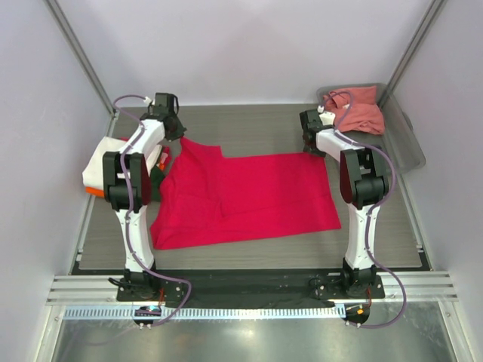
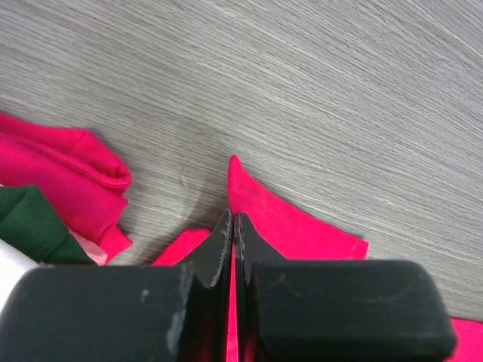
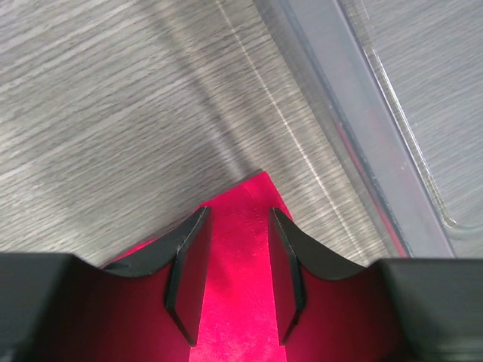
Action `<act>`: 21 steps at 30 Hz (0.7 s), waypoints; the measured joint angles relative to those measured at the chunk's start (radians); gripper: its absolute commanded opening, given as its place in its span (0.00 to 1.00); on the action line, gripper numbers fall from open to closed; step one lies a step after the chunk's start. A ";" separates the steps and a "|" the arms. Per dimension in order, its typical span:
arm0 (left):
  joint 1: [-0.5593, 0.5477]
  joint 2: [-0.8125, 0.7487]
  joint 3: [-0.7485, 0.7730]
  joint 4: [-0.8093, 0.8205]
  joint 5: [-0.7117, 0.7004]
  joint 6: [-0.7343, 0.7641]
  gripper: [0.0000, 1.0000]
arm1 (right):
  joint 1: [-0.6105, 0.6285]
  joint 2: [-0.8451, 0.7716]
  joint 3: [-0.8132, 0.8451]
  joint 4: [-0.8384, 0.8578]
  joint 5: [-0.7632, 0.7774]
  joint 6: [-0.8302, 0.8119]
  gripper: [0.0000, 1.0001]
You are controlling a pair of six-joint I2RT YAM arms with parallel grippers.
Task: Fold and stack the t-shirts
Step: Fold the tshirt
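The crimson t-shirt (image 1: 249, 196) lies spread flat in the middle of the table. My left gripper (image 1: 175, 128) is at its far left corner, shut on a thin fold of the crimson cloth (image 2: 294, 226), which shows between the closed fingertips of the left gripper (image 2: 234, 222). My right gripper (image 1: 309, 143) is open over the far right corner, and the crimson corner (image 3: 238, 302) lies between the spread fingers of the right gripper (image 3: 238, 213). The salmon-pink shirt (image 1: 358, 109) lies crumpled in the grey tray (image 1: 407, 147).
A pile of cream-white (image 1: 98, 170), orange (image 1: 94, 192) and dark green (image 1: 158, 181) cloth sits at the left edge beside my left arm. Dark green cloth (image 2: 34, 222) and a crimson fold (image 2: 68, 170) lie left of my left gripper. The tray rim (image 3: 355, 113) runs just right of my right gripper.
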State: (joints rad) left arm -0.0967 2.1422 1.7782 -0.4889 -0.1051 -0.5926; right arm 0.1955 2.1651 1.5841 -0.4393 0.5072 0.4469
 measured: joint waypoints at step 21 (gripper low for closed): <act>0.027 0.000 -0.001 0.000 0.025 0.000 0.00 | 0.008 -0.075 -0.165 0.188 -0.039 0.094 0.01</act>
State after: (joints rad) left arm -0.0696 2.1422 1.7775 -0.4892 -0.0799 -0.5926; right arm 0.2035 2.0899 1.4189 -0.2508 0.4679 0.5411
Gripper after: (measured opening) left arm 0.003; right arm 0.036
